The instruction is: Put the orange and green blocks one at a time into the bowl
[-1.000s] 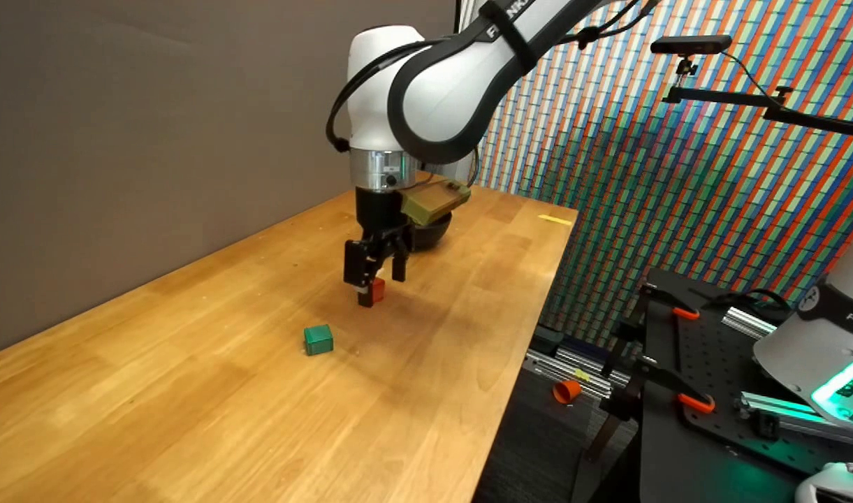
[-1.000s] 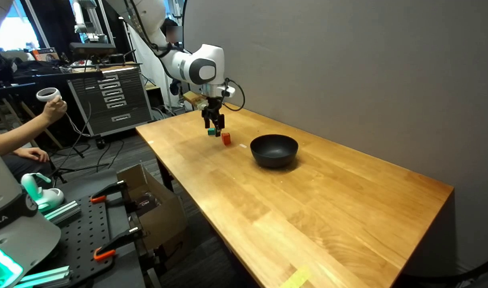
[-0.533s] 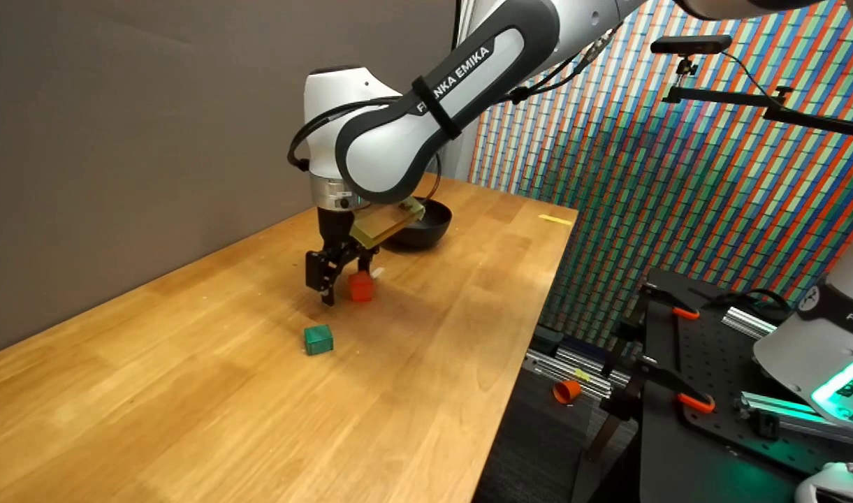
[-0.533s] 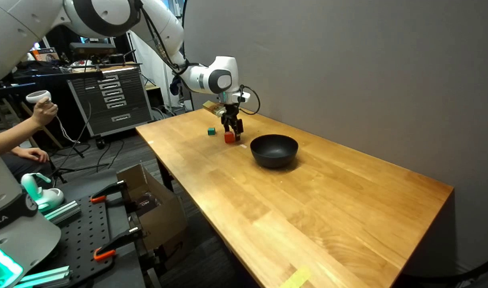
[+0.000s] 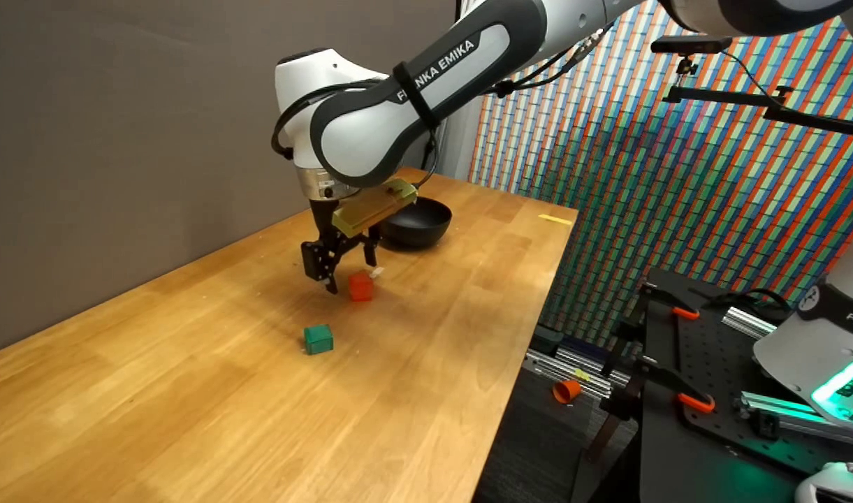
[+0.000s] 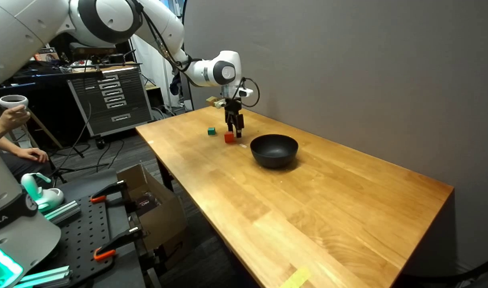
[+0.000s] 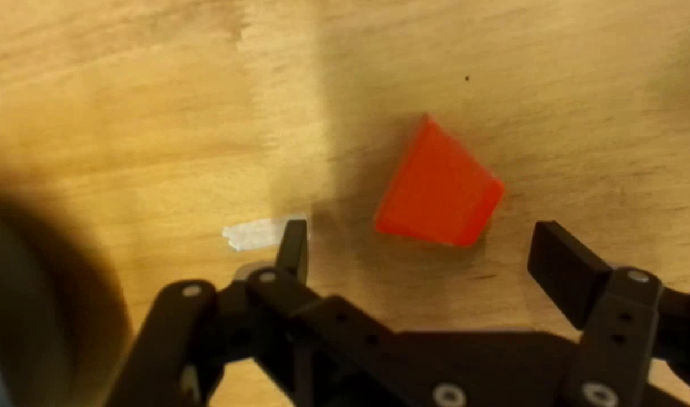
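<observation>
Golden wood forms the surface point(image 6: 327, 208); the round black bowl point(image 6: 273, 160) sits beyond one of my black fingers point(image 7: 294, 249), which stand apart, holding nothing. The boxy green block point(image 5: 319, 339) lies farther from them than the boxy orange-red block point(image 7: 442, 189), which rests skewed just ahead of their gap. Closing unaligned, I could clip its corner and spin it.

Bowl point(image 7: 25, 308) partly outside wrist view.

Wooden table point(image 6: 327, 212): orange block point(image 7: 441, 189), green block point(image 5: 318, 339), black bowl point(image 6: 271, 161), tape point(image 6: 297, 277).
</observation>
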Motion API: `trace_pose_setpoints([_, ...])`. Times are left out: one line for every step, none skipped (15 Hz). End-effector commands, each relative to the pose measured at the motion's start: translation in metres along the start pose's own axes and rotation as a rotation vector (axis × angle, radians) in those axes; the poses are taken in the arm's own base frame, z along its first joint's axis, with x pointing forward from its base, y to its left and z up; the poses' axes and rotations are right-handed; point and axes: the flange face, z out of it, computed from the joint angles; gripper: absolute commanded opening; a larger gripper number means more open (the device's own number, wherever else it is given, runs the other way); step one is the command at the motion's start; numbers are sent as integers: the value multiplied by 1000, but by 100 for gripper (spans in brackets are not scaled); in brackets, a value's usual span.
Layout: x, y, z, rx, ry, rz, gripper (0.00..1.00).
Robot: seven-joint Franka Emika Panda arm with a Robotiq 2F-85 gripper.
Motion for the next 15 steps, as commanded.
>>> trace_pose_setpoints([-13, -6, -10, -26, -58, 65, 100])
trace_pose_setpoints([-15, -8, -8, -28, -64, 73, 100])
trace_pose_setpoints([-16, -12, -6, -35, -64, 72, 75])
trace_pose_setpoints([-17, -14, -5, -33, -69, 74, 74])
trace_pose_setpoints([-19, -16, -4, -37, -72, 77, 65])
trace_pose_setpoints([-19, -16, -4, -42, -73, 79, 58])
trace_pose_setpoints([-20, -14, -4, -47, -76, 86, 51])
trace_pose_setpoints([-21, -12, -6, -52, -74, 95, 42])
trace_pose_setpoints([-21, -6, -8, -57, -71, 110, 35])
trace_pose_setpoints([-21, -1, -11, -62, -69, 125, 27])
trace_pose_setpoints([-19, 8, -14, -70, -58, 146, 20])
trace_pose_setpoints([-17, 16, -17, -82, -48, 167, 12])
trace_pose_setpoints([-14, 27, -21, -92, -34, 189, 12])
trace_pose_setpoints([-10, 40, -26, -110, -15, 214, 12])
trace_pose_setpoints([-7, 52, -31, -129, 4, 235, 12])
